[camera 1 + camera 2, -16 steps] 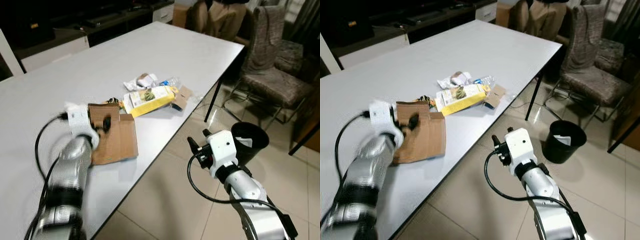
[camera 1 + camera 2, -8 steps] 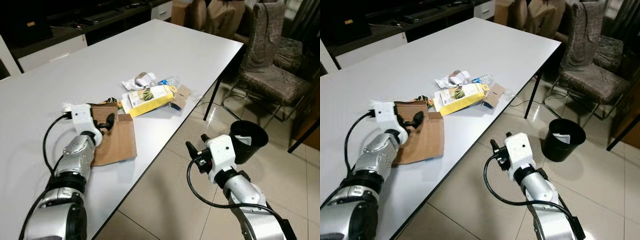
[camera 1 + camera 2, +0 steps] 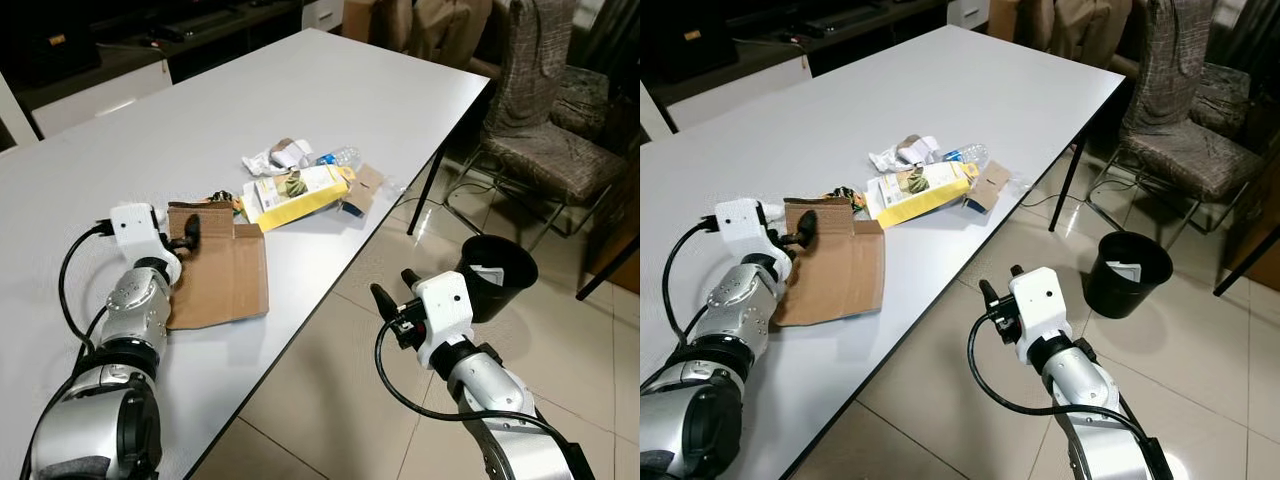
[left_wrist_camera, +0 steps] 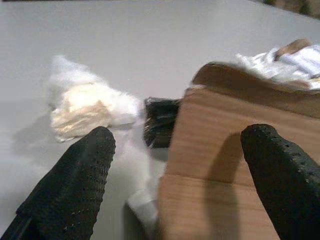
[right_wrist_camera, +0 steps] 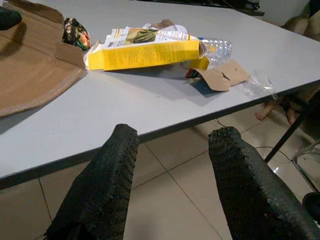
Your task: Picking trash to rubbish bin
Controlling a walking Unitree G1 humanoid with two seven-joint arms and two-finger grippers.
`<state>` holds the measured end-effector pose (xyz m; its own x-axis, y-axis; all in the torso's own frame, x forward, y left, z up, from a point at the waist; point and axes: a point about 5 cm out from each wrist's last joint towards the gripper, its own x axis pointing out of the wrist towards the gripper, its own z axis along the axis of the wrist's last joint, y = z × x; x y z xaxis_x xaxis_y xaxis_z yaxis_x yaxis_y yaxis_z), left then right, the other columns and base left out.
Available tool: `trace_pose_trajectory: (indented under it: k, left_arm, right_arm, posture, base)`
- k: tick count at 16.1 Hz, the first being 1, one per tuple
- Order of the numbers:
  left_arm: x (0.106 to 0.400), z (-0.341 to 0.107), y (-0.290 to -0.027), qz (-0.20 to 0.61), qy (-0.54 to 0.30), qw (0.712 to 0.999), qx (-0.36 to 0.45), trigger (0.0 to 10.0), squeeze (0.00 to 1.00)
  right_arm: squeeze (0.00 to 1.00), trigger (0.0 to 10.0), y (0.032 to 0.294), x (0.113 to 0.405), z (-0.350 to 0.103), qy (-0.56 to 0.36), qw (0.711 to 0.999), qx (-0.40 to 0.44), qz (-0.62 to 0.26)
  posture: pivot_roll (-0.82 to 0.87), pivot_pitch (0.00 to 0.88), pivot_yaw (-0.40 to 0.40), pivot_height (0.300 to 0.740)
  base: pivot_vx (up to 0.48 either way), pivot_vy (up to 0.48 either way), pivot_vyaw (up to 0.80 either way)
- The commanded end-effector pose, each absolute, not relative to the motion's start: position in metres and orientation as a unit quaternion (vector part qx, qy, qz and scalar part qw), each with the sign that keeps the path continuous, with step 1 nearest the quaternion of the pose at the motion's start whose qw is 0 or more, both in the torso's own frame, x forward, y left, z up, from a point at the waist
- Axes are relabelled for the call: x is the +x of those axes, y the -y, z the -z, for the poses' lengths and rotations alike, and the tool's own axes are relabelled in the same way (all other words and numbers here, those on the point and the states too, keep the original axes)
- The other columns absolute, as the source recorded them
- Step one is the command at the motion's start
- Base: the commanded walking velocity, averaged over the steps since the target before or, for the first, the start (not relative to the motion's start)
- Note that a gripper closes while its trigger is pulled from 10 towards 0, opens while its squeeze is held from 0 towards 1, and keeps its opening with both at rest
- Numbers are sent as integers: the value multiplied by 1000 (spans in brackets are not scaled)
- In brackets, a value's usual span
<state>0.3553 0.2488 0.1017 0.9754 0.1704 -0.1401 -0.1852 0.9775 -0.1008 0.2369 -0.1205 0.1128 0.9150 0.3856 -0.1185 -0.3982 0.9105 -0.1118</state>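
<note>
Left eye view: the flattened cardboard (image 3: 220,275) is taken as landmark, lying on the white table (image 3: 150,130) near its floor-side edge. The left gripper (image 3: 190,232) is seen at the cardboard's far left corner, fingers spread wide with the flap edge between them in the left wrist view; nothing is gripped yet. The cardboard's long axis is judged to run away from that gripper, towards the robot. Just beyond the cardboard a yellow carton (image 3: 295,195) is noted, long axis roughly along the table edge, with white wrappers (image 3: 275,158), a clear bottle (image 3: 342,157) and a small cardboard scrap (image 3: 362,188) beside it. The right gripper (image 3: 388,296) is held off the table, over the floor, fingers apart and empty. The left arm is judged much nearer. The black bin (image 3: 497,275) stands on the floor, well apart from the cardboard; something pale is seen inside it.
</note>
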Motion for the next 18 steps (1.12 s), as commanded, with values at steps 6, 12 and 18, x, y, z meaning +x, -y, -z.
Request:
trace_pose_trajectory:
  k: [6,12,18]
  left_arm:
    - [357,-103,-255,-95,-82,989,-80,10000,1000]
    - [358,-101,-247,23,-92,983,-154,10000,0]
    - [354,-101,-246,99,-105,980,-137,4196,0]
  right_arm:
    - [0,10000,110,212,-116,-72,946,-45,-313]
    - [0,10000,109,200,-119,-83,931,-29,-355]
    - [0,10000,111,202,-120,-85,929,-30,-358]
  posture:
    - [-203,86,-5,740]
    - [-212,105,-3,740]
    - [-195,102,-2,740]
  base:
    - [0,0,0]
    - [0,0,0]
    - [0,0,0]
